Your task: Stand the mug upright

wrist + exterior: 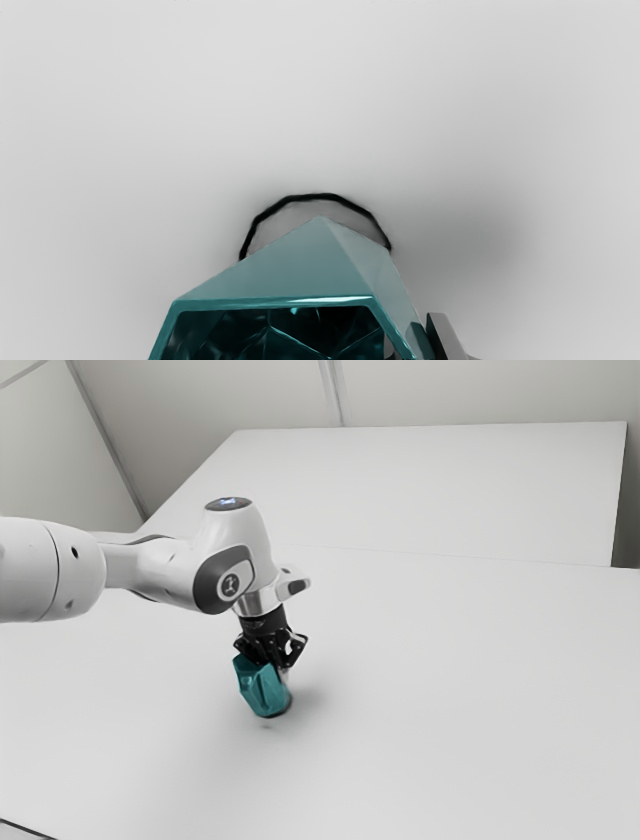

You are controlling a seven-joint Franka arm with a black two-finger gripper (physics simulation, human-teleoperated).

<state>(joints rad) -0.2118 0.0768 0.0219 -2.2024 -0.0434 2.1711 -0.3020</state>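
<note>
The teal faceted mug [262, 687] hangs tilted under my gripper [280, 664] in the exterior view, its mouth toward the upper left and its dark-edged base low, close to the tabletop. In the wrist view the mouth of the mug [300, 270] faces the camera, with a black ring around the base beyond it. My gripper [407, 345] is shut on the mug's side wall: one finger lies against the outside, and a small part of the other shows inside the mouth. The handle cannot be made out.
A wide pale table [450, 690] spreads around and below the mug. Behind it stands another light surface [430, 490], with walls farther back. A short dark line [25, 828] crosses the near corner at the exterior view's left.
</note>
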